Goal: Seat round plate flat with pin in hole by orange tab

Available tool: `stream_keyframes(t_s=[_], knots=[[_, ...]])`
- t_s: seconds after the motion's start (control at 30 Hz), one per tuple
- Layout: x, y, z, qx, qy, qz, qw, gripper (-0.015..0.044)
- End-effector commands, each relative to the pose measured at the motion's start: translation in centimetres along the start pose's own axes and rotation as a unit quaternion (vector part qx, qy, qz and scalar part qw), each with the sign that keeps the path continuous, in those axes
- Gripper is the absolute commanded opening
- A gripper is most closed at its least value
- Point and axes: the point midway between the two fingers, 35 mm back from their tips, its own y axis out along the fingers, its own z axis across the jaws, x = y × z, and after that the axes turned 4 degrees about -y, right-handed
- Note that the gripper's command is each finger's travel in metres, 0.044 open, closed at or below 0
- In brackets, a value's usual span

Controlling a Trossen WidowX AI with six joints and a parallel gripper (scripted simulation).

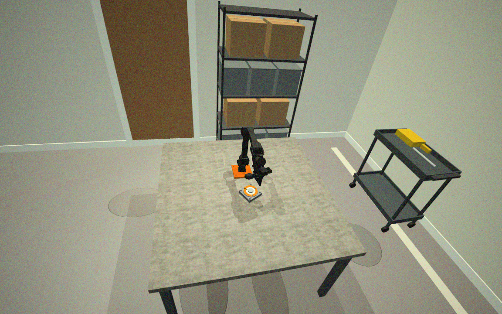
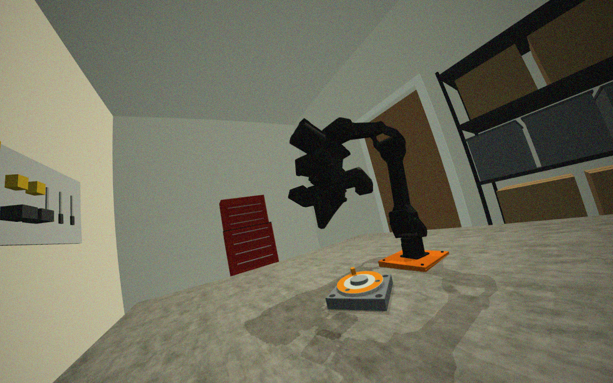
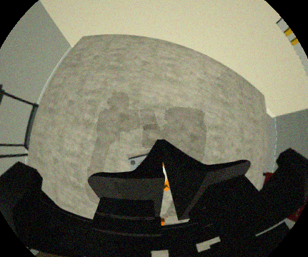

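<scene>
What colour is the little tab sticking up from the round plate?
Orange, like the ring on the round plate; the tab shows best in the exterior view.

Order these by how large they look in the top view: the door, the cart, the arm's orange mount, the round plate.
1. Door
2. Cart
3. and 4. Orange mount and round plate: both small and look alike, so I leave them unranked.

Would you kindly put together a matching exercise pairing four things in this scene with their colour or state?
Things:
1. claw
2. round plate
3. tool chest
4. square base

Colour or state:
A. grey, with a hole at each corner
B. shut, holding nothing, pointing down above the table
C. orange ring with a small upright tab
D. dark red, standing against the wall

Pairs: 1-B, 2-C, 3-D, 4-A
</scene>
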Motion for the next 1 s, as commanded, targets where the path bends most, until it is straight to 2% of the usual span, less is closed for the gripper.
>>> stream_keyframes(t_s=[0.0, 0.17, 0.4, 0.77, 0.97], knots=[[-7.0, 2.0, -2.9, -0.009, 0.085, 0.144, 0.986, 0.0], [-13.7, 1.7, -3.6, -0.006, 0.151, 0.259, 0.954, 0.0], [-13.5, 2.1, -3.8, -0.006, 0.151, 0.259, 0.954, 0.0], [-15.7, 6.0, -3.6, -0.006, 0.151, 0.259, 0.954, 0.0], [-15.9, 6.0, -3.4, -0.006, 0.151, 0.259, 0.954, 0.0]])
